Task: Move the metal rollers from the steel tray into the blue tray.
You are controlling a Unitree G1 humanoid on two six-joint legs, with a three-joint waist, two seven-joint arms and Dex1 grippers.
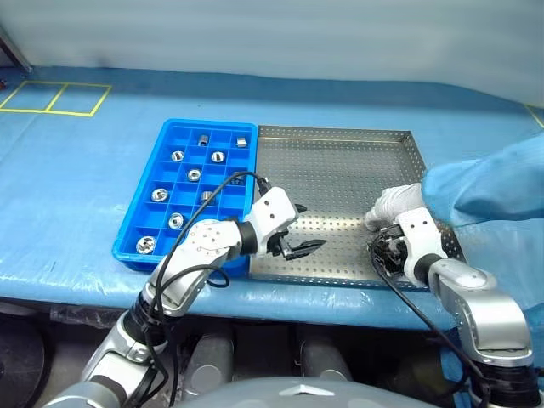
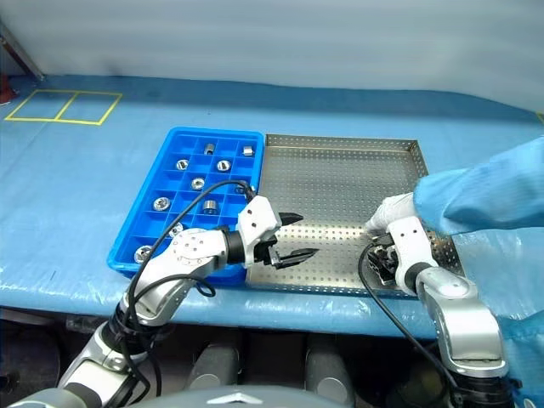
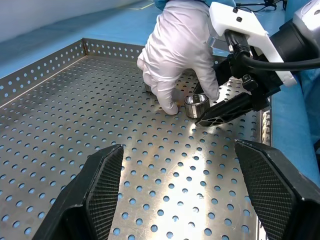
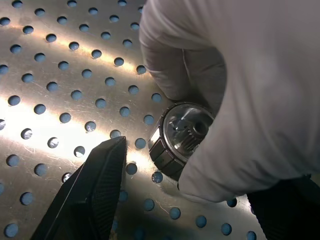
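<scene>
The blue tray lies on the left with several metal rollers in its compartments. To its right sits the steel tray. A person's white-gloved hand holds one roller on the steel tray's front right part. My right gripper is open right at that roller, with one finger a little apart from it. My left gripper is open and empty above the steel tray's front left part, pointing toward the hand.
The person's blue sleeve reaches in from the right over the steel tray's right rim. Both trays rest on a blue-covered table with yellow floor-style markings at the far left.
</scene>
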